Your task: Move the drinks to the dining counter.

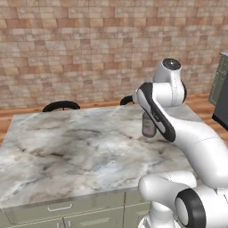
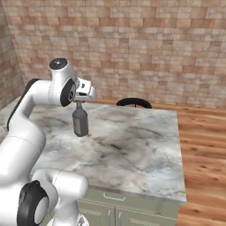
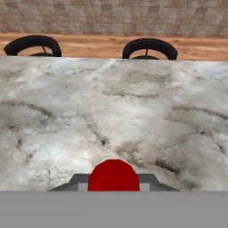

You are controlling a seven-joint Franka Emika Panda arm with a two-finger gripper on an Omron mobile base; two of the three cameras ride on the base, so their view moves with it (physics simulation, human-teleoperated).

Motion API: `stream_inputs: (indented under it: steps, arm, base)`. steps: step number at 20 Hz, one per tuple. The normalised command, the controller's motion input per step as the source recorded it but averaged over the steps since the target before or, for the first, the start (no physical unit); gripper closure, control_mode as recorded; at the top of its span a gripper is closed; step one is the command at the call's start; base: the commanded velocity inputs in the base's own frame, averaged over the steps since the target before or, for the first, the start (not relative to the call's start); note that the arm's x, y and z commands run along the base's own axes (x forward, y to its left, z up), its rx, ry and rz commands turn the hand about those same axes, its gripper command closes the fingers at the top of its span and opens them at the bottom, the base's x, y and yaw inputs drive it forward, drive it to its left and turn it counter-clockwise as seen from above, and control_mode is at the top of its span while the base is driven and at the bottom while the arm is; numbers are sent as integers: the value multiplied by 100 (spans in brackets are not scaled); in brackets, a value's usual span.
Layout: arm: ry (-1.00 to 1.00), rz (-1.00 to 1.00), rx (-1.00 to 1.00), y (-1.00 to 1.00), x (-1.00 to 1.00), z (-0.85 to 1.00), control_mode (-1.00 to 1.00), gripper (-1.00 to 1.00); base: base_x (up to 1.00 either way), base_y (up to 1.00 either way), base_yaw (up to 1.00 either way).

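Grey-white veined marble across the left base view: the dining counter, with sage green drawer fronts along the near edge and two black stools behind the far edge. Just past the white forearm, part of the bottle, grey-brown, upright, apparently a little above the marble or just at it; cannot tell which from here. Gripper itself hidden behind the arm in this view.

From the right base view, clearer. Gripper pointing down, pinching the bottle by the neck, jaws pressed in on it from both sides. Bottle hanging straight, with its base close over the counter top; touching or not, hard to say. Held high at the neck probably because the body is too wide for the jaws, and kept upright so that it can stand when let go. One stool behind the far edge.

In the hand view, looking along the gripper: the red cap at the bottom, between the two dark finger tips, marble beyond it, two stools at the top.

Judging from this, first drink almost delivered; lowering and release not yet done.
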Motion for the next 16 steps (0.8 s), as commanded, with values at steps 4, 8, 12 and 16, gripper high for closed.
stream_inputs:
  steps: [4, 8, 12, 16]
  arm:
    - [0, 1, 0, 0, 21, -22, -100, 100]
    - [0, 1, 0, 0, 20, -22, -100, 100]
    - [0, 1, 0, 0, 18, -19, -100, 100]
    - [0, 1, 0, 0, 16, -18, -100, 100]
  base:
    - [0, 0, 0]
    - [0, 0, 0]
    - [0, 0, 0]
    - [0, 0, 0]
